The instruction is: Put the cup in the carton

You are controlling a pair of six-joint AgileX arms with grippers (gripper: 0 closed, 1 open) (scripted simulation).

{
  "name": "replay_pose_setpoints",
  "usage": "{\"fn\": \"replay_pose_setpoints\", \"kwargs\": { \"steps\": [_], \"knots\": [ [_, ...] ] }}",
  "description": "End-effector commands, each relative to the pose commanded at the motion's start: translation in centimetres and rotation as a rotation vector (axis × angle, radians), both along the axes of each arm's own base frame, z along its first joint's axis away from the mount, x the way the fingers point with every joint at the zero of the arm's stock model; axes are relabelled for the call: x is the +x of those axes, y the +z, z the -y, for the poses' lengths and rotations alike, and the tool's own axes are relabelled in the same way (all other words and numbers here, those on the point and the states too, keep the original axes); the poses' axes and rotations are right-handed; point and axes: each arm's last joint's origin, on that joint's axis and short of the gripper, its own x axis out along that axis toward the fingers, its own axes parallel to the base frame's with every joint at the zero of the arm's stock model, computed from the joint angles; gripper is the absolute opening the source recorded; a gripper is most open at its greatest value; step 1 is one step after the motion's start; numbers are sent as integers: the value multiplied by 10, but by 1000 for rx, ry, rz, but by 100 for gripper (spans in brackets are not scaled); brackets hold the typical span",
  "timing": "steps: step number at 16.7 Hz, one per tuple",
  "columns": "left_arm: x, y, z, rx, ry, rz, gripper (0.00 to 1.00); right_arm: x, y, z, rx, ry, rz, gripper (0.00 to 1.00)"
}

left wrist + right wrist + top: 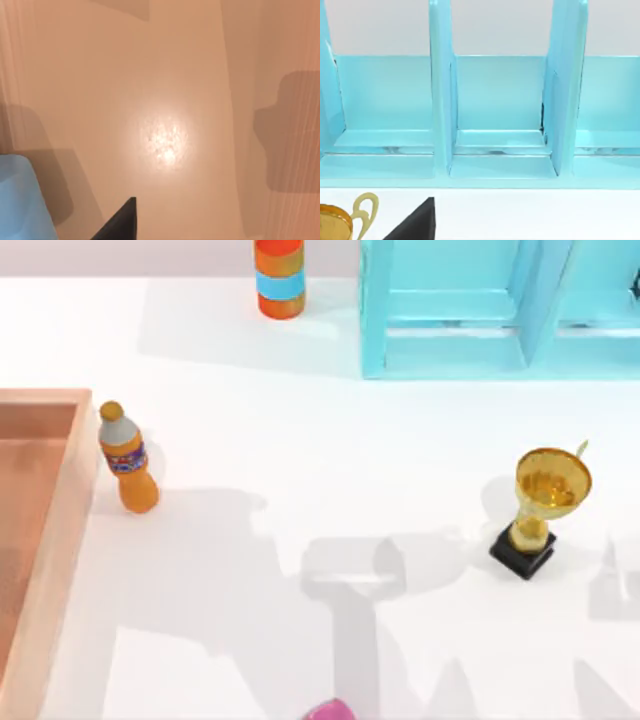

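The cup (20, 200), a plain blue tumbler, stands on the orange-brown floor of the carton (165, 100) in the left wrist view and casts a shadow on it. A dark tip of my left gripper (120, 222) hangs over that floor beside the cup, apart from it. In the top view the carton (60, 540) lies at the table's left edge with thick peach-tan walls. A dark tip of my right gripper (415, 222) shows in the right wrist view, facing the light-blue shelf frame (442, 100).
An orange bottle (127, 460) stands just right of the carton's wall. A gold trophy (540, 505) on a black base is at the right. The light-blue shelf frame (480, 310) and an orange-and-blue can (280, 278) stand at the back. A pink object (330, 710) sits at the front edge.
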Motion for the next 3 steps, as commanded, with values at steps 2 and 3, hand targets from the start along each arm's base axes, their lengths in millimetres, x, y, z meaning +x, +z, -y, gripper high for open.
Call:
{"fn": "replay_pose_setpoints", "kwargs": {
  "steps": [2, 3],
  "knots": [
    [0, 0, 0, 0, 0, 0, 100, 0, 0, 0, 0, 0, 0, 100],
    [0, 0, 0, 0, 0, 0, 100, 0, 0, 0, 0, 0, 0, 100]
  ]
}}
